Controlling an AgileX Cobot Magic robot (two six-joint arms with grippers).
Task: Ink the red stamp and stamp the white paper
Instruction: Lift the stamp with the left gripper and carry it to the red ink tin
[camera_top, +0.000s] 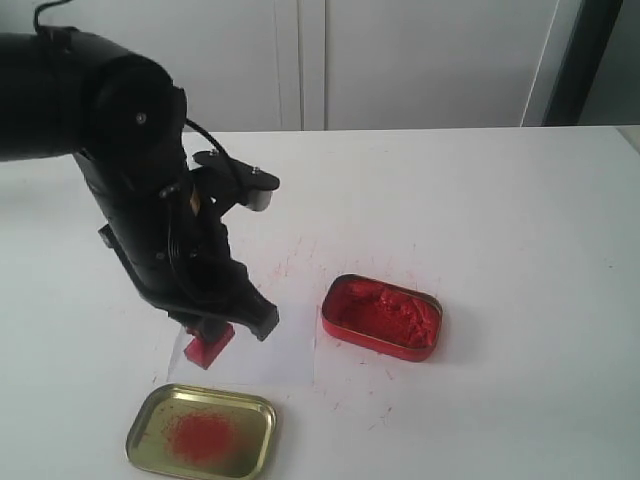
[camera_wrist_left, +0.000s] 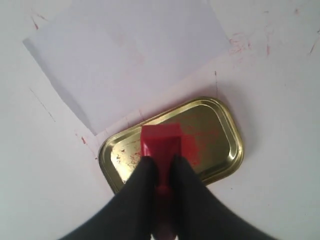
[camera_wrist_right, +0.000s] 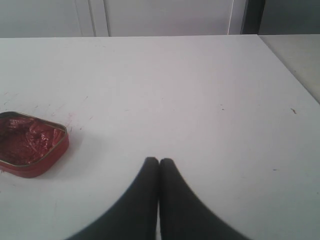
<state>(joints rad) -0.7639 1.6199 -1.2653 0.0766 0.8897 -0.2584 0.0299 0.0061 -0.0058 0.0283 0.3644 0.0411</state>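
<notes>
My left gripper is shut on the red stamp, held by its handle with the flat base pointing down. In the exterior view the stamp hangs over the near left part of the white paper. In the left wrist view the red stamp stands out beyond my left gripper, in front of the gold lid, with the white paper beyond it. My right gripper is shut with nothing in it, above bare table.
A gold tin lid with red powder lies just in front of the paper. The red tin of red paste sits to the right of the paper, and it also shows in the right wrist view. Red smears mark the table.
</notes>
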